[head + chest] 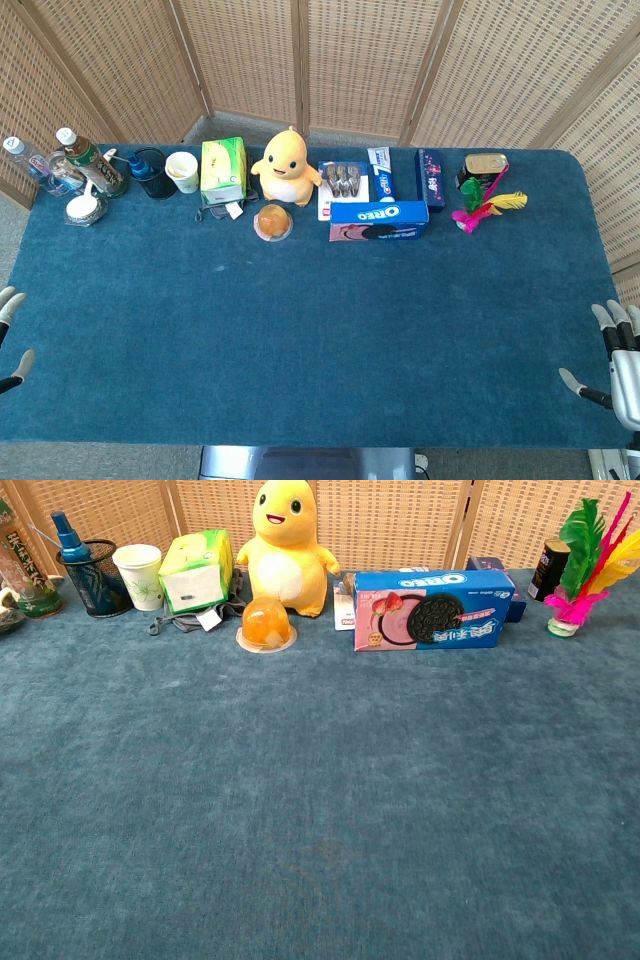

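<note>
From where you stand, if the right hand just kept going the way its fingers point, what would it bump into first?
The right hand sits open at the table's right edge, fingers pointing toward the far side. Straight ahead lies only bare blue cloth; the feather toy stands well to the left of that line, so the way looks free.

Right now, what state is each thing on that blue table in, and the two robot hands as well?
left hand: open, holding nothing, at the table's left edge
right hand: open, holding nothing, at the right edge
Oreo box: closed, lying on its long side
paper cup: upright
jelly cup: sealed, dome up
yellow plush toy: sitting upright
green tissue box: standing upright
feather shuttlecock: upright
</note>
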Controlling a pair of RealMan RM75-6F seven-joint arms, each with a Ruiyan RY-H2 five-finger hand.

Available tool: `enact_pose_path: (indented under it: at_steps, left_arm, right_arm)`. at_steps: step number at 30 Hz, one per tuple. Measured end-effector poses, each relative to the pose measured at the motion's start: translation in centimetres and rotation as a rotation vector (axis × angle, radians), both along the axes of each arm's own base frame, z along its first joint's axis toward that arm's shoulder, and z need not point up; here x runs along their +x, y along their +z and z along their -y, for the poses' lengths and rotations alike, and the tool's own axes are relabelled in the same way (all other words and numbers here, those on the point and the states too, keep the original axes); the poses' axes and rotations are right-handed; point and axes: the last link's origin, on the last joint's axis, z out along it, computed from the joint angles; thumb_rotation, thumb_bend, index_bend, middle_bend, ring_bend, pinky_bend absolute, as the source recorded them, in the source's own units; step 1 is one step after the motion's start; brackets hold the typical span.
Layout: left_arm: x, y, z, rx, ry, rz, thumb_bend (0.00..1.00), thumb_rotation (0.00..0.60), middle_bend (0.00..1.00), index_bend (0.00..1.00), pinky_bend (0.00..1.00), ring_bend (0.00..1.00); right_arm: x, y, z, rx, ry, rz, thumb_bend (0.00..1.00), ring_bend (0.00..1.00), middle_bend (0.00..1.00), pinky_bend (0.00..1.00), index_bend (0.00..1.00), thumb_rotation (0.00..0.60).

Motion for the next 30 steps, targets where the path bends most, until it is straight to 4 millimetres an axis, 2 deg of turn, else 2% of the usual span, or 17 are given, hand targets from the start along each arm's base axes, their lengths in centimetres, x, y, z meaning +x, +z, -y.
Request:
enact_pose_path:
  at_steps: [9,12,15,20,25,27,30]
  left_arm:
    - [0.0,0.2,0.1,0.005,-0.003,0.002,0.4,0.53,0.0,0.0,0.0,0.0]
    - [0.1,0.4,0.2,0.013,-0.004,0.005,0.4,0.532,0.0,0.0,0.0,0.0]
    - [0.1,0.5,0.1,0.021,-0.002,0.007,0.4,0.532,0.0,0.0,0.0,0.0]
    - [0.0,0.5,0.0,0.023,0.008,0.004,0.4,0.53,0.0,0.0,0.0,0.0]
    - [-0.2,0.7,-0.1,0.033,0.02,0.007,0.4,0.531,0.0,0.0,0.0,0.0]
    - [-0.3,0.8,-0.2,0.034,0.023,0.011,0.4,0.534,0.0,0.0,0.0,0.0]
    - [-0.3,0.9,-0.2,0.036,0.024,0.012,0.4,0.53,0.0,0.0,0.0,0.0]
  right_arm:
    - [0.1,-0.2,0.1,0.023,0.015,0.04,0.18,0.0,0.0,0.0,0.0,0.413]
    - [0.8,-1.0,0.7,0.076,0.062,0.091,0.18,0.0,0.0,0.0,0.0,0.416]
    - [2.2,-2.7,1.7,0.183,0.152,0.171,0.2,0.0,0.0,0.0,0.0,0.426]
    - [5.9,-6.9,4.9,0.437,0.368,0.264,0.24,0.0,0.0,0.04,0.0,0.457]
    - [8.5,-10.3,6.9,0.581,0.485,0.295,0.39,0.01,0.0,0.13,0.0,0.587]
    - [9.8,-11.5,7.6,0.63,0.532,0.324,0.46,0.04,0.0,0.18,0.01,0.6]
    - [12.0,-13.4,8.6,0.699,0.617,0.379,0.56,0.13,0.05,0.28,0.08,0.6]
